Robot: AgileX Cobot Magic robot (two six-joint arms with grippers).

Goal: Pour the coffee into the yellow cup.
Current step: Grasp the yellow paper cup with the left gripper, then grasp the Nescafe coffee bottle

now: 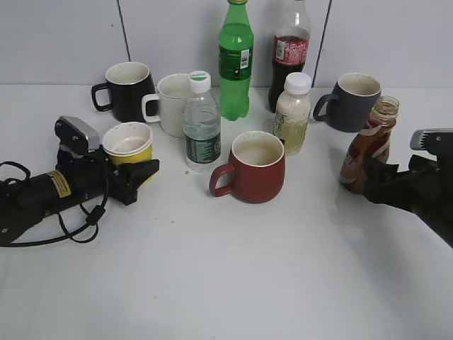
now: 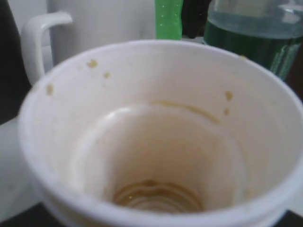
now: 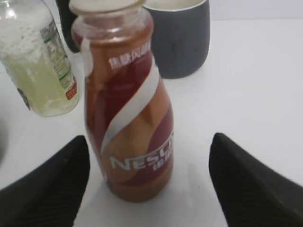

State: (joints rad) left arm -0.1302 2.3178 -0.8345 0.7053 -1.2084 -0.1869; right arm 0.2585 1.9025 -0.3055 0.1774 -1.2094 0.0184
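Observation:
The yellow cup (image 1: 128, 143), white inside, stands at the left of the table between the jaws of my left gripper (image 1: 139, 173), which is closed around its lower part. In the left wrist view the cup (image 2: 156, 142) fills the frame, with a brown residue at its bottom; the jaws are hidden. The coffee bottle (image 1: 369, 145), uncapped, with its Nescafe label, stands upright at the right. My right gripper (image 1: 379, 183) is open with a finger on each side of the bottle (image 3: 128, 118) and gaps on both sides; its jaws (image 3: 150, 189) do not touch it.
A red mug (image 1: 251, 168) stands mid-table. Behind it are a water bottle (image 1: 202, 127), white mug (image 1: 168, 105), black mug (image 1: 127, 91), green bottle (image 1: 236, 60), cola bottle (image 1: 291, 53), pale drink bottle (image 1: 292, 113) and grey mug (image 1: 352, 103).

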